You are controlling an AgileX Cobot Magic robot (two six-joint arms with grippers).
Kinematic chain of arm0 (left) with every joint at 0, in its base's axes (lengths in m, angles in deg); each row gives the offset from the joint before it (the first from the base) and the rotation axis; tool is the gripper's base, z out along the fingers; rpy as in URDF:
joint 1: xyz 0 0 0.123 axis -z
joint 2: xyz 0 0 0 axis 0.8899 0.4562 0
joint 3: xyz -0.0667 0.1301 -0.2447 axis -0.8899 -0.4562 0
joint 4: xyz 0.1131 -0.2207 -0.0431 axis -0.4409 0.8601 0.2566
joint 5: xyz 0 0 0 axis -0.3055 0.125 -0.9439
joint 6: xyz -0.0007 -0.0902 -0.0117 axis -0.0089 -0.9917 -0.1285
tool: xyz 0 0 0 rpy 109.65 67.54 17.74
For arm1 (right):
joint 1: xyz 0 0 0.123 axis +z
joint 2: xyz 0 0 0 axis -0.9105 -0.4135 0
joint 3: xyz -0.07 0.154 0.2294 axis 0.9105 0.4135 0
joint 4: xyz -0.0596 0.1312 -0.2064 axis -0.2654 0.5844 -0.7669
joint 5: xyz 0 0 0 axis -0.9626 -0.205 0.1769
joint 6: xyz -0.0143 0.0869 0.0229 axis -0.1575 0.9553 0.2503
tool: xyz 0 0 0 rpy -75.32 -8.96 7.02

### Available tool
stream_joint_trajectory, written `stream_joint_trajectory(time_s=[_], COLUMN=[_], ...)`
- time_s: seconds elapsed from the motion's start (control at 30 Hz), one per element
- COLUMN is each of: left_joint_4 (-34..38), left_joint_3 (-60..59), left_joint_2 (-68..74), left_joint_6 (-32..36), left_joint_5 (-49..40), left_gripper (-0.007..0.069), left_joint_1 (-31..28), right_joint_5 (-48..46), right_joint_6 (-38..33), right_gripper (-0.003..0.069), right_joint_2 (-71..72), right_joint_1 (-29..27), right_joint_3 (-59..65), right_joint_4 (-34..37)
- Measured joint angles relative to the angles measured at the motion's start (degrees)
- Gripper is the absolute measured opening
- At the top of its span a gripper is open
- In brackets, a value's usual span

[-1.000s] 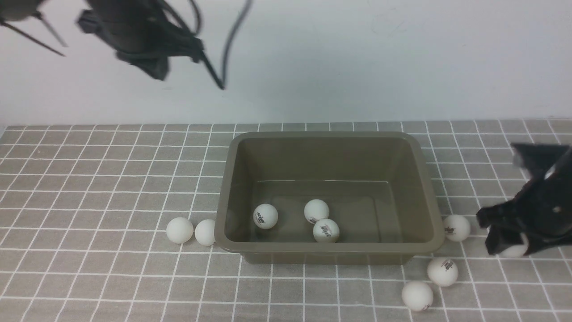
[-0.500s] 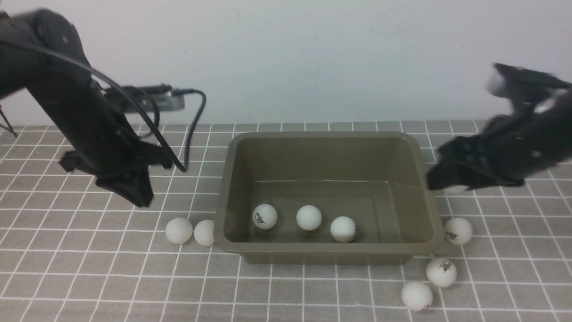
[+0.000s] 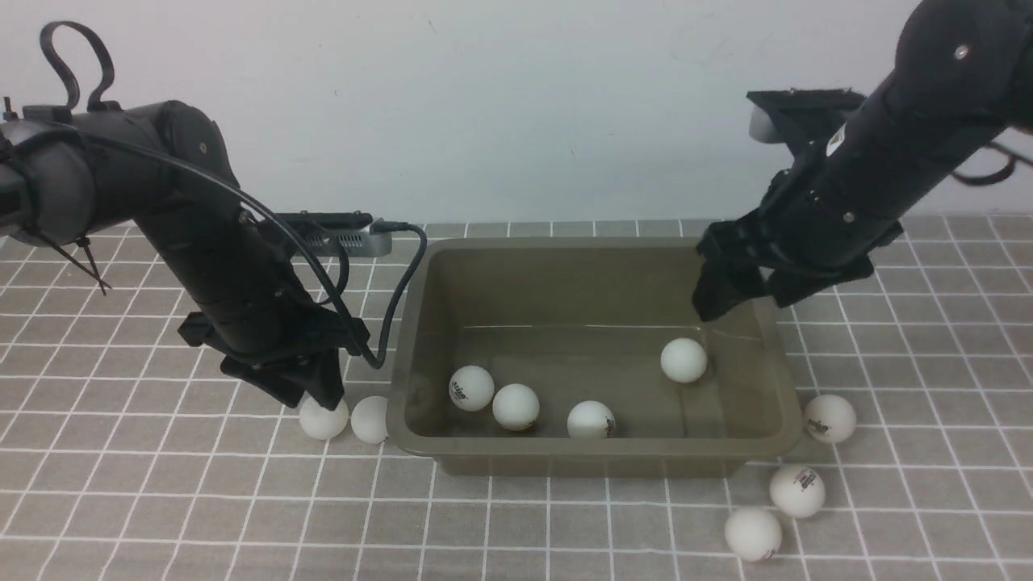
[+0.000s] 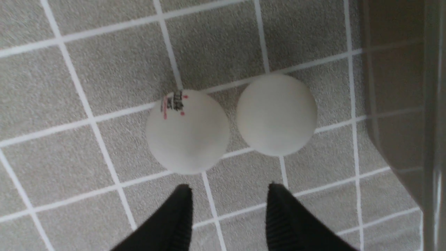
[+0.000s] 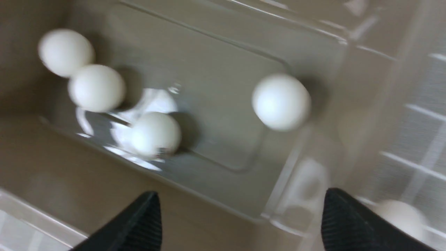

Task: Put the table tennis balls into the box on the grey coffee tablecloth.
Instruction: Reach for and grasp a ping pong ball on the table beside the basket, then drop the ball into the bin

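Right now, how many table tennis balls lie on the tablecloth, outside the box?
5. Left of the box: a logo ball under the left claw, a plain ball beside it. Off the right front corner: three balls. Arms may hide others.

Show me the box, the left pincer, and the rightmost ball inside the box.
box [image 3: 516, 446], front view, near rim.
left pincer [image 4: 230, 190], left wrist view, between fingertips.
rightmost ball inside [image 3: 683, 360], front view, centre.
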Motion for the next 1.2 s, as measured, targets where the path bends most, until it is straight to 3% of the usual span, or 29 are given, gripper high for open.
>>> stream_joint_trajectory(time_s=[0.1, 0.2, 0.33, 0.6, 0.77, 0.97, 1.07, 1.2], left_joint_4=[-0.6, -0.7, -1.7, -3.6, -4.4, -6.3, -1.2, 6.1], left_joint_3=[0.0, 0.0, 0.0, 0.0, 0.6, 5.7, 8.6, 8.9], left_joint_2=[1.0, 2.8, 5.1, 7.7, 7.5, 1.6, -5.6, -7.3], left_joint_6=[0.0, 0.0, 0.0, -0.2, -0.2, -0.2, 0.5, 5.3], left_joint_5=[2.4, 3.8, 4.5, 4.9, 4.4, -0.8, -1.3, 0.5], left_gripper=[0.0431, 0.0472, 0.0465, 0.0355, 0.0355, 0.0355, 0.0355, 0.0355], left_joint_1=[0.0, 0.0, 0.0, 0.0, 0.0, 0.0, 0.7, 4.2], right_joint_5=[-1.4, -2.2, -2.5, -2.8, -3.4, -4.9, -2.8, 2.1], right_joint_6=[1.0, 2.3, 3.4, 4.0, 4.5, 5.3, 6.1, 4.5], right_gripper=[0.0479, 0.0420, 0.0382, 0.0368, 0.0363, 0.0244, 0.0154, 0.0157], right_joint_2=[3.3, 6.9, 9.7, 11.3, 11.3, 11.3, 11.3, 10.0], right_joint_1=[0.0, 0.0, 0.0, 0.0, -0.3, -8.5, -16.8, -19.8], right_joint_3=[0.0, 0.0, -0.1, -0.1, -0.1, 2.1, 8.3, 14.9], right_joint_4=[-4.8, -8.2, -10.5, -11.4, -12.1, -12.7, -10.2, -4.9])
